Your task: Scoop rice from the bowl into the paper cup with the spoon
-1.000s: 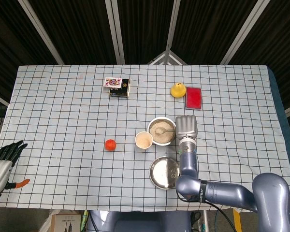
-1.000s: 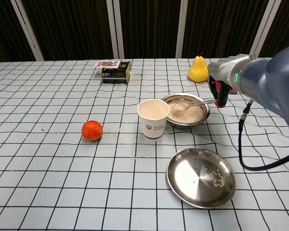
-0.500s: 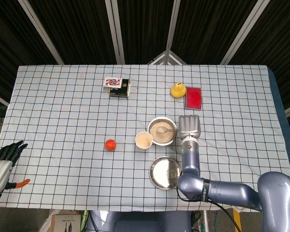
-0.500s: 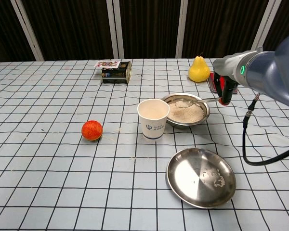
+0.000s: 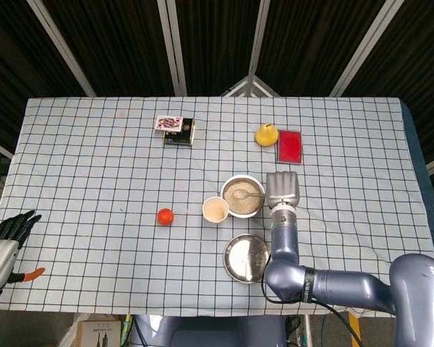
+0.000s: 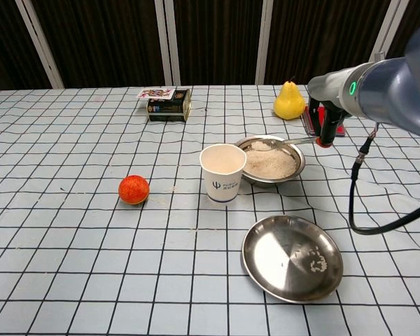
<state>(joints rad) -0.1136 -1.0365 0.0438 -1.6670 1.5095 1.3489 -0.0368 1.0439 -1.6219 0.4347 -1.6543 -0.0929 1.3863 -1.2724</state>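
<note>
**Inspector:** Count of items, please.

**Assistant:** One bowl (image 6: 273, 165) of rice, one spoon (image 6: 278, 143), one paper cup (image 6: 222, 172), one empty steel plate (image 6: 292, 257) carrying a few grains, one orange fruit (image 6: 134, 190), one pear (image 6: 288, 101), one red card box (image 5: 289, 146), and one dark box (image 6: 169, 106) with a playing card (image 6: 156, 93) on top.

**Inspector:** Surface and surroundings?

**Assistant:** A table (image 5: 94, 181) under a pale cloth with a dark grid; dark slatted panels with white struts behind.

**Inspector:** The spoon?

**Assistant:** Its long axis runs across the table, left to right. The scoop end, loaded with rice, points toward the cup and sits over the bowl; the handle reaches to the right hand (image 5: 281, 189).

**Inspector:** Hands?

**Assistant:** The right hand grips the handle just beside the bowl. The left hand (image 5: 6, 238) hangs off the table's near left corner, fingers extended and slightly apart, holding nothing.
</note>
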